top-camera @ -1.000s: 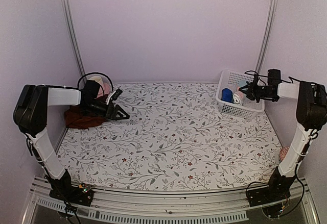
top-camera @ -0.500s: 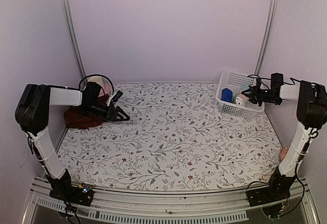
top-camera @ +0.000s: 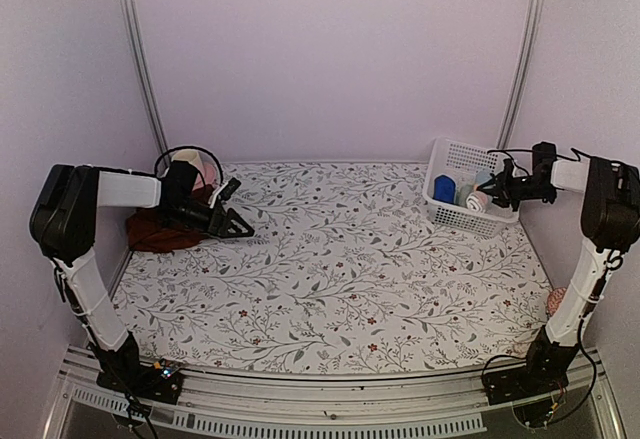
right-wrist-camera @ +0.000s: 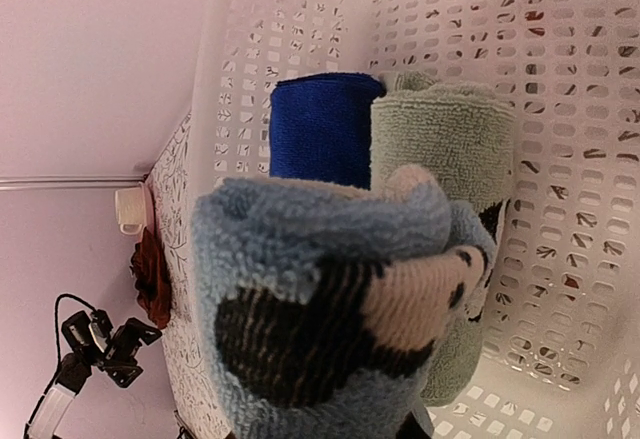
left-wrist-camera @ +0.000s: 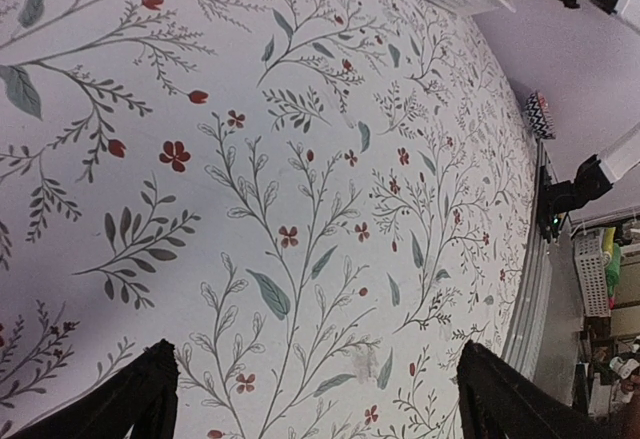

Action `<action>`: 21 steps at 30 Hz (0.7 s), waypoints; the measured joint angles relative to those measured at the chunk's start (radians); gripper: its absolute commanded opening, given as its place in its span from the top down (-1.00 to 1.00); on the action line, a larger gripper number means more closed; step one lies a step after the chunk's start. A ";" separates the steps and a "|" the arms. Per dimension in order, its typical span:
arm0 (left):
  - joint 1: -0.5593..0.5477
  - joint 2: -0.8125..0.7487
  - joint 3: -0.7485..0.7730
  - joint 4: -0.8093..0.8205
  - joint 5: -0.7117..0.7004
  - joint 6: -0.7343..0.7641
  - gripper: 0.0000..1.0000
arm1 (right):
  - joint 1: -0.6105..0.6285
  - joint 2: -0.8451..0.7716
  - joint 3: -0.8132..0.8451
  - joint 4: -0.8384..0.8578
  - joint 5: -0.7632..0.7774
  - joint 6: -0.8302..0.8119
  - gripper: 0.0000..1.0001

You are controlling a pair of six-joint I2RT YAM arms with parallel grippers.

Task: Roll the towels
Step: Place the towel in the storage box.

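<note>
The rolled light-blue towel (right-wrist-camera: 340, 309), with dark and pinkish patches, fills the right wrist view. My right gripper (top-camera: 491, 196) is shut on it, holding it inside the white basket (top-camera: 445, 214); its fingers are hidden behind the roll. The dark maroon towel (top-camera: 155, 231) lies crumpled at the table's left edge. My left gripper (top-camera: 238, 221) hovers open just right of the maroon towel. In the left wrist view it (left-wrist-camera: 318, 404) has only the floral covering between its fingers (left-wrist-camera: 130, 404).
The basket (right-wrist-camera: 560, 109) also holds a dark blue roll (right-wrist-camera: 325, 129) and a grey-green roll (right-wrist-camera: 450, 149). A pink and white object (top-camera: 200, 169) stands behind the maroon towel. A patterned ball (top-camera: 555, 302) lies by the right arm's base.
My right gripper has carried the light-blue roll slightly right and down, deeper into the basket. The left arm has hardly moved.
</note>
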 measured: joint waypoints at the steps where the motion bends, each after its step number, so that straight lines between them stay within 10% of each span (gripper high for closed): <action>1: 0.000 0.000 0.000 0.000 0.000 0.000 -0.94 | 0.000 0.002 0.006 -0.016 0.011 -0.006 0.80; 21: 0.000 0.031 0.000 -0.008 -0.018 -0.003 -0.95 | -0.006 0.104 0.173 -0.287 0.265 -0.088 0.72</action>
